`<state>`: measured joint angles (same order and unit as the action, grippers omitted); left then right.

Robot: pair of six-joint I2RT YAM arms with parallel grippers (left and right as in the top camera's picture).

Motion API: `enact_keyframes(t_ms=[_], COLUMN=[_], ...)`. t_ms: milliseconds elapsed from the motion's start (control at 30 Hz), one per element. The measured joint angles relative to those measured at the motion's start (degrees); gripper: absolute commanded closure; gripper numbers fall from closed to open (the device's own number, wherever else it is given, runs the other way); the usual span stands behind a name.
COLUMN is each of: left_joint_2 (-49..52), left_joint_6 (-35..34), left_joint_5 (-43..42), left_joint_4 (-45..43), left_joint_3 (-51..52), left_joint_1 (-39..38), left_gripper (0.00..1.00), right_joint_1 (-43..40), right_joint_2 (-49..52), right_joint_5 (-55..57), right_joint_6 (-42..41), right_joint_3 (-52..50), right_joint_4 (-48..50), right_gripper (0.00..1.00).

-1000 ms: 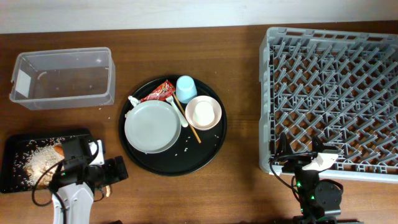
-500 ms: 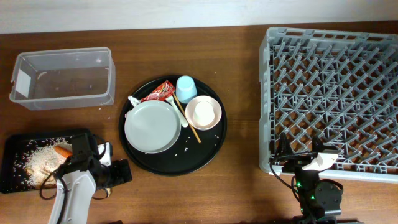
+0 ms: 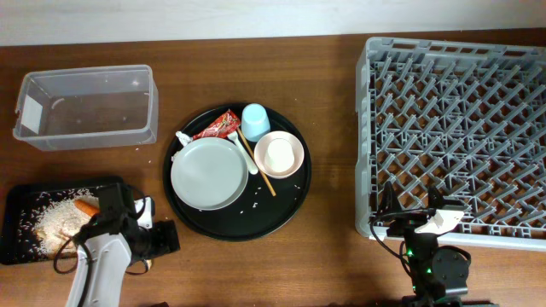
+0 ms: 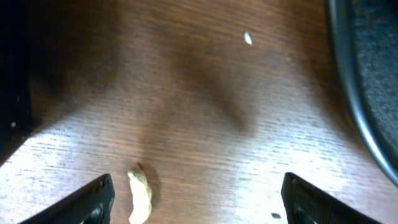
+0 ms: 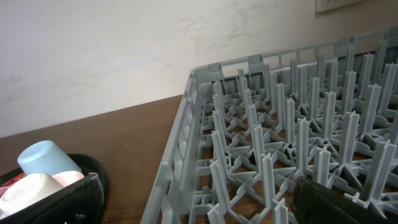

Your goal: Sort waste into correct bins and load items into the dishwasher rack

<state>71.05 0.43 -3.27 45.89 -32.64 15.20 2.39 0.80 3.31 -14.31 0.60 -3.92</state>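
Large round black tray [image 3: 286,205] carries round pale grey plate [image 3: 208,173], pale pinkish-white bowl [image 3: 279,154], light blue cup [image 3: 255,120], red wrapper [image 3: 217,124], thin wooden chopsticks [image 3: 261,172]. Left of it: shallow black rectangular tray [image 3: 21,200] holding white rice [image 3: 53,223], orange carrot [image 3: 85,207]. Left gripper [image 4: 198,186] just left of round tray, fingers wide apart, empty, above pale tan food scrap [image 4: 140,196]. Right gripper [image 5: 196,186] right of round tray, at large grey pegged rack [image 3: 461,128], fingers apart, empty.

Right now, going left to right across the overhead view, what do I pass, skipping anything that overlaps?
clear tub → grey plate → pink bowl → dishwasher rack
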Motion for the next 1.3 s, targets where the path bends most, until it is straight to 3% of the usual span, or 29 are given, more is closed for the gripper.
enact_keyframes(t_ms=[133,167,200,433,600,700,833,933,1033,1133,1300], left_joint_2=[-1.4,-2.3,-3.7,-8.7,-8.7,-8.7,-8.7,-8.7,-8.7,-8.8,-8.8], left_joint_6=[0.6,0.9,1.0,1.5,-3.0,-6.1,-8.4,-9.0,-9.4,-9.8,-9.9], left_joint_5=[-3.7,-4.6,-5.8,-9.4,-13.0,-19.9,-36.2,-39.5,-37.1,-27.2,-8.3], left_joint_4=[1.5,1.6,1.7,-0.3,-1.8,-3.5,-8.9,-6.4,-0.5,4.5,5.0], left_joint_3=[-3.0,-3.8,-4.8,-5.8,-5.8,-5.8,-6.5,-9.5,-16.1,-23.8,-28.5], left_joint_1=[0.0,0.0,0.0,0.0,0.0,0.0,0.0,-0.1,-0.2,-0.2,-0.2], left_gripper=[0.14,0.02,0.01,0.01,0.01,0.01,0.01,0.01,0.01,0.01,0.01], right_joint_1=[0.0,0.0,0.0,0.0,0.0,0.0,0.0,0.0,0.0,0.0,0.0], right_joint_2=[0.0,0.0,0.0,0.0,0.0,0.0,0.0,0.0,0.0,0.0,0.0], right_joint_5=[0.0,0.0,0.0,0.0,0.0,0.0,0.0,0.0,0.0,0.0,0.0], right_joint_6=[0.0,0.0,0.0,0.0,0.0,0.0,0.0,0.0,0.0,0.0,0.0], right_joint_3=[0.0,0.0,0.0,0.0,0.0,0.0,0.0,0.0,0.0,0.0,0.0], right_joint_4=[0.0,0.0,0.0,0.0,0.0,0.0,0.0,0.0,0.0,0.0,0.0], right_gripper=[0.01,0.01,0.01,0.01,0.01,0.01,0.01,0.01,0.01,0.01,0.01])
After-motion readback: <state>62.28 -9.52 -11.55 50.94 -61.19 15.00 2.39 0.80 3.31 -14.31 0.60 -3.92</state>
